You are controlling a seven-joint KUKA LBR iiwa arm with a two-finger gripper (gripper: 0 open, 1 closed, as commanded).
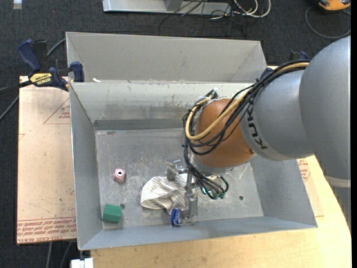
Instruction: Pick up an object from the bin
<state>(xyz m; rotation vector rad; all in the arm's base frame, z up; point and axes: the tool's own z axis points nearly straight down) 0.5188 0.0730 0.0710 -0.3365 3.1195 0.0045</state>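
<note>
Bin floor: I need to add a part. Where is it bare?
Bare: between the small pink spool and the back wall of the grey metal bin, and right of the gripper toward the right wall. Crowded: front middle, where the crumpled white cloth, a small blue object and the gripper meet; a green block sits front-left.

Grey metal bin (83,166), scuffed floor — pink spool (119,175), green block (112,214), crumpled pale cloth (158,193), small blue thing (176,219)
</note>
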